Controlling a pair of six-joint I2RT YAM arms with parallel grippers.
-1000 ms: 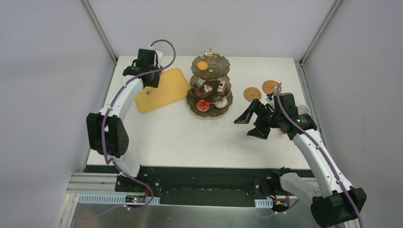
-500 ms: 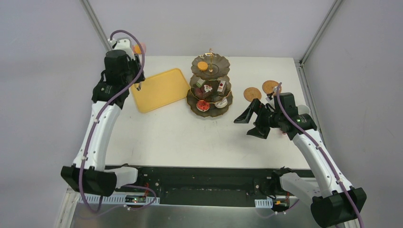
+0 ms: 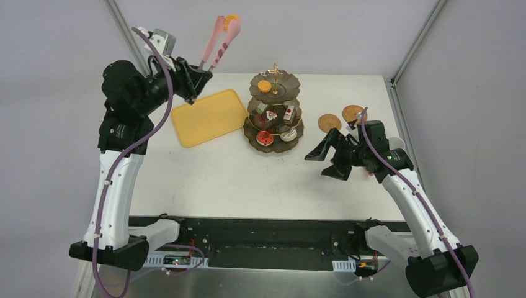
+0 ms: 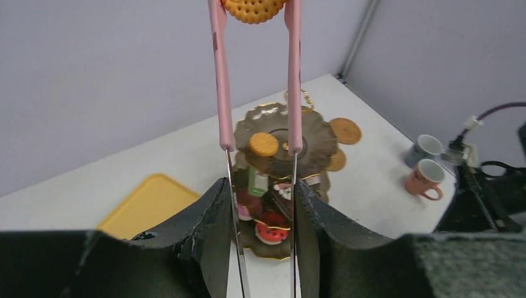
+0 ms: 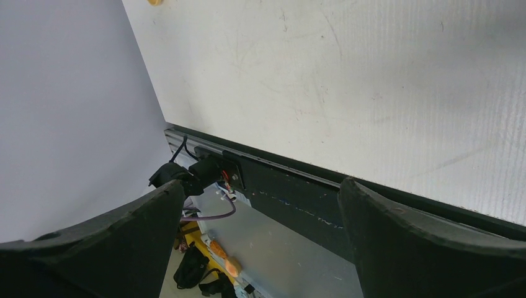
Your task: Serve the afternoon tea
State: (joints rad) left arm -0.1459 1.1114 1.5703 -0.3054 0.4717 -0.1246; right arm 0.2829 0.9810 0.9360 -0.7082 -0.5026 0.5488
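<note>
My left gripper (image 3: 193, 77) is shut on pink tongs (image 3: 214, 43) and holds them high above the table's back left. The tongs pinch an orange cookie (image 3: 232, 20). In the left wrist view the gripper (image 4: 260, 192) holds the tongs (image 4: 220, 93) with the cookie (image 4: 253, 9) at their tips, above the dark three-tier stand (image 4: 310, 133). The stand (image 3: 273, 112) carries small cakes and one cookie (image 3: 264, 85) on its top tier. Two woven coasters (image 3: 329, 122) (image 3: 353, 113) lie right of it. My right gripper (image 3: 329, 158) is open and empty, low over the table. A pinkish cup (image 4: 425, 180) and a blue-grey cup (image 4: 427, 148) stand at the right.
A yellow tray (image 3: 208, 117) lies left of the stand. The right wrist view shows bare white table (image 5: 341, 74) and its near edge with the dark rail (image 5: 291, 192) between the open fingers.
My left arm has risen and swung from pointing down over the yellow tray to high up, tongs and cookie now pointing toward the stand. The right arm has not moved.
</note>
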